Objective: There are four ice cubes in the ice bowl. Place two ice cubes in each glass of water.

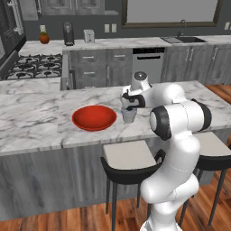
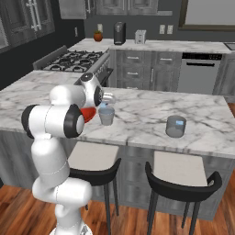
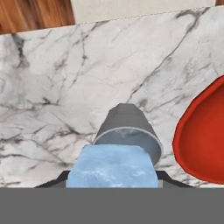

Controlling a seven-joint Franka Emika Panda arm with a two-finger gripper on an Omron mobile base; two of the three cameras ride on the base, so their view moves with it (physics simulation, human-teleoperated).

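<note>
Ice cube (image 3: 112,166) sits pinched between the two dark fingertips (image 3: 171,179), pale blue and cloudy, wide enough to cover most of the gap, so the gripper (image 3: 112,181) is narrowed down onto it and holding it. Directly past the cube, in the hand view, is the open rim of a grey glass (image 3: 127,131), cube lined up over its near edge; cannot tell whether cube and rim touch. From the left base view the gripper (image 1: 129,106) hangs just above that same glass (image 1: 129,116), fingers hidden behind the hand body. Right base view shows the glass (image 2: 106,115) just under the gripper (image 2: 108,102), a bit of pale blue at its top. Red bowl (image 1: 94,117) stands just beside this glass on the counter, close but apart from it; its rim shows as a red curve in the hand view (image 3: 201,135) and peeks out behind the arm in the right base view (image 2: 89,113). No cubes can be made out inside the bowl from here. Second glass (image 2: 176,126) stands well apart along the marble counter (image 2: 147,108), nearer the front edge, a pale patch at its top, too small to tell what. Two stools (image 2: 181,176) tucked under the counter edge. Stove, sink and cabinets behind.
</note>
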